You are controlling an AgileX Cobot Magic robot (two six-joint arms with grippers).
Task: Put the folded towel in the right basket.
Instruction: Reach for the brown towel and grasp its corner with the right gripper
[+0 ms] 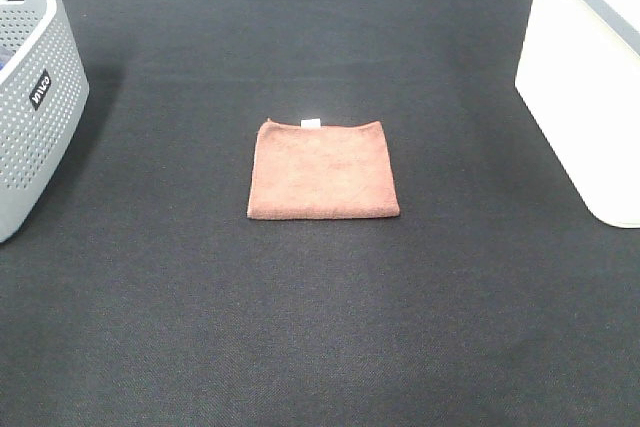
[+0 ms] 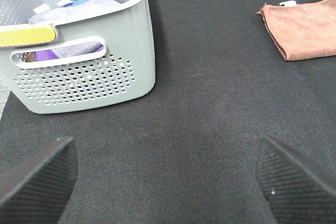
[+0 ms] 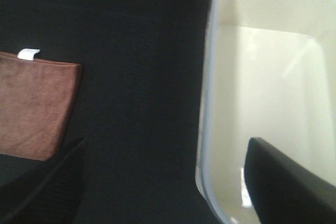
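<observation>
The folded towel is a reddish-brown square with a small white tag on its far edge. It lies flat in the middle of the black table. It also shows in the left wrist view and the right wrist view. The right basket is large and white, at the table's right edge; its inside shows in the right wrist view. My left gripper is open and empty above bare cloth. My right gripper is open and empty over the basket's rim. Neither gripper shows in the high view.
A grey perforated basket with a black label stands at the left edge. In the left wrist view it holds several cloths. The black table cloth covers the whole surface.
</observation>
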